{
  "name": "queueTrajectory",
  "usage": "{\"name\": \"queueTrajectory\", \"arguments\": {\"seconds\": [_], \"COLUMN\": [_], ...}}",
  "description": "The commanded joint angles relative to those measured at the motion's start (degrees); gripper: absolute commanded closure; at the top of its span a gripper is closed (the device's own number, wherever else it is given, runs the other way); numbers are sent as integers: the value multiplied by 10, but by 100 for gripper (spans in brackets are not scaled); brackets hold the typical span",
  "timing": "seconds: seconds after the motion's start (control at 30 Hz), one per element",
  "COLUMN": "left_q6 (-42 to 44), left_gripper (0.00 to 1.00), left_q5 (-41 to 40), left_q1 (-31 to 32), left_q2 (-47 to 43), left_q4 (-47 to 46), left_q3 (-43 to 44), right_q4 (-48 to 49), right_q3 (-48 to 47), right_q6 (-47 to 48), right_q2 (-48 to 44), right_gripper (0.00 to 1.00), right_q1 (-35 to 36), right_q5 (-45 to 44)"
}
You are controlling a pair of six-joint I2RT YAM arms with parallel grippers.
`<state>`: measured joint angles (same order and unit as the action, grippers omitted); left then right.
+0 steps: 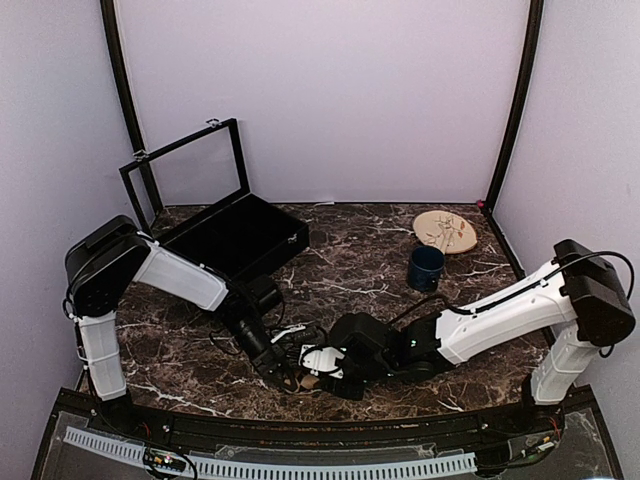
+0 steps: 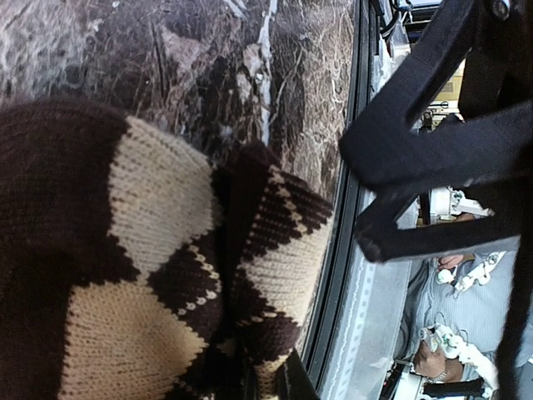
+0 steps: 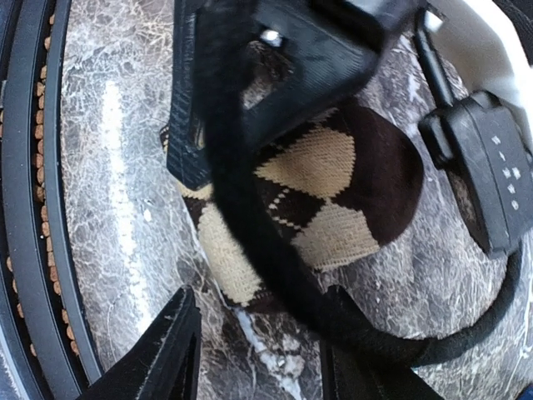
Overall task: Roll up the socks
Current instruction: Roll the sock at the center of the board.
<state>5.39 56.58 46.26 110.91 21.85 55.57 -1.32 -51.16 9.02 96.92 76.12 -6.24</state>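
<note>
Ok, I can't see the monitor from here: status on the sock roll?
Left gripper shut on argyle sock, front centre. Right gripper open, just off it. Mug and plate far back, not in the way.

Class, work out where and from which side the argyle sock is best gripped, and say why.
Grip the argyle sock across its thick folded middle, not the rounded dark end, which would likely slip. Come from the robot's right, where the open right gripper faces it; the left gripper holds the opposite side.
</note>
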Motion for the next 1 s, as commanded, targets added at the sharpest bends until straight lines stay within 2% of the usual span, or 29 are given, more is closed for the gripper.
{"name": "queueTrajectory", "arguments": {"seconds": [0.0,0.43,0.97], "left_q6": [20,33,39], "left_gripper": [96,96,96], "left_q5": [14,24,30], "left_q1": [-2,-4,-9], "left_q2": [9,21,32], "left_q4": [32,42,53], "left_q3": [8,6,12], "right_q4": [7,14,16], "right_q3": [-28,-41,-54], "right_q6": [22,49,70], "right_q2": [19,56,82], "right_gripper": [54,56,72], "right_q1": [8,8,4], "right_q5": [-5,11,32]}}
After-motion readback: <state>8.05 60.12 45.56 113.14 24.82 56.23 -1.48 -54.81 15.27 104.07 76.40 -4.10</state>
